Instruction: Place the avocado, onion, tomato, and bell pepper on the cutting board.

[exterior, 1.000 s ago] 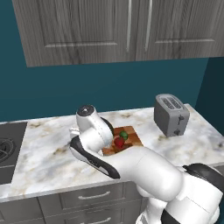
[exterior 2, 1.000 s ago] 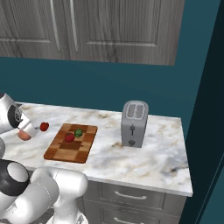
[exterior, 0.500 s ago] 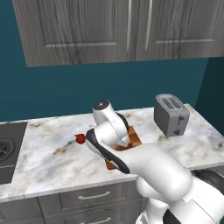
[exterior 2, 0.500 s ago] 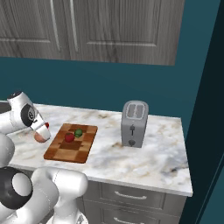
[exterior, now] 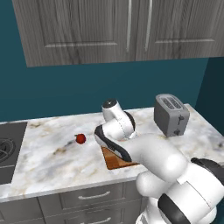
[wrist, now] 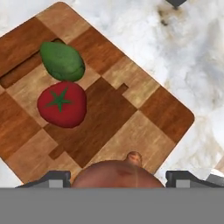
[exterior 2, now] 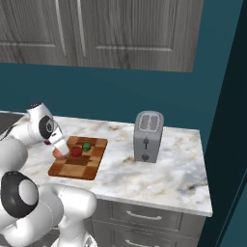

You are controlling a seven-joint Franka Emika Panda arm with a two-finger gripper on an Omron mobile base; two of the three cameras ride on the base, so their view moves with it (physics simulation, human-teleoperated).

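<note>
The onion (wrist: 115,174) is pinched between the jaws above the cutting board (wrist: 131,127); released carelessly, it could be rolled into the tomato (wrist: 61,104) or off the edge.

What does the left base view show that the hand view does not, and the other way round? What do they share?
Left base view: a small red fruit lying alone on the marble counter, the toaster and the stove. Hand view: the avocado and the tomato side by side on the board, and the onion between the tips of the gripper. Both: the cutting board.
</note>
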